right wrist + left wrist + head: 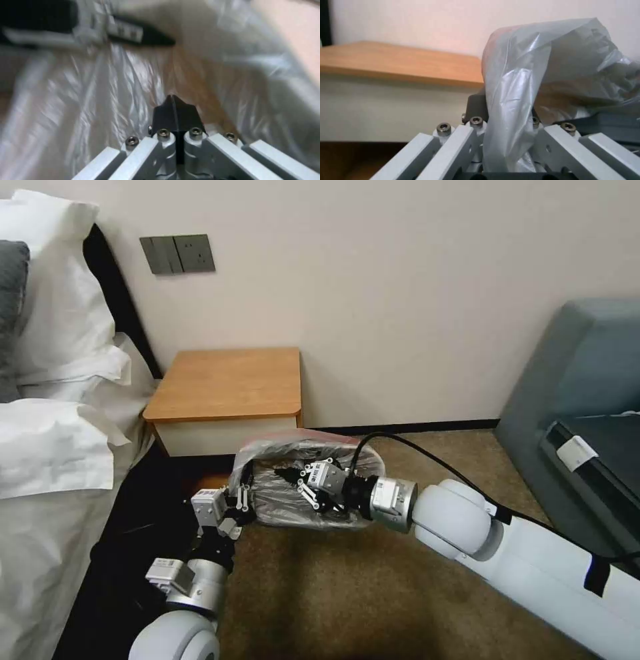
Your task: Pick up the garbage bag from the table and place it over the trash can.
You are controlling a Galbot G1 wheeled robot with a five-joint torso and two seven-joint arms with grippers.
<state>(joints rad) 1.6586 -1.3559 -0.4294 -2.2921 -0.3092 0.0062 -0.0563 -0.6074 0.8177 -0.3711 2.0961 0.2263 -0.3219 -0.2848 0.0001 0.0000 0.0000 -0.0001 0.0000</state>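
Beside the bench (227,383), low over the carpet, I see my left claw (239,499) clamped on the garbage bag (293,473) at its left edge. My right claw (288,473) sits inside the bag's mouth, fingertips (174,110) pressed together. The bag drapes over the trash can (373,463).

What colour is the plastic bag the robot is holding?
The bag is see-through grey with a pinkish rim, clearest in the left wrist view.

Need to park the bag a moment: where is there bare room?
The table top is bare from wall to front edge. Carpet between both arms is open. Crowded: the trash can mouth, with the garbage bag, left gripper and right gripper.
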